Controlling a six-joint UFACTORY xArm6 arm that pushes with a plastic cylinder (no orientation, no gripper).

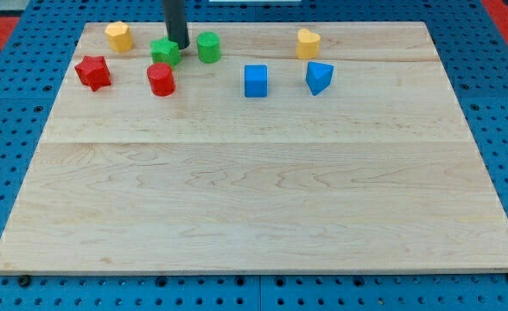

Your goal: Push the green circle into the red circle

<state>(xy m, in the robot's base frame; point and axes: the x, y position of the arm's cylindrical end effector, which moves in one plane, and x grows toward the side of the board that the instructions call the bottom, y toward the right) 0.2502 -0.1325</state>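
Pale wooden board (263, 199) on blue pegboard (12, 147). Rod enters from view's top, upper part cut off. No jaws here; my tip (180, 47) sits between green star (164, 52) and green circle (208, 47), just beside both. Red circle (161, 79) below star, near. Red star (92, 72) at view's left.

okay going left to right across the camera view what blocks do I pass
red star → yellow block → red circle → green star → green circle → blue cube → yellow heart → blue triangular block
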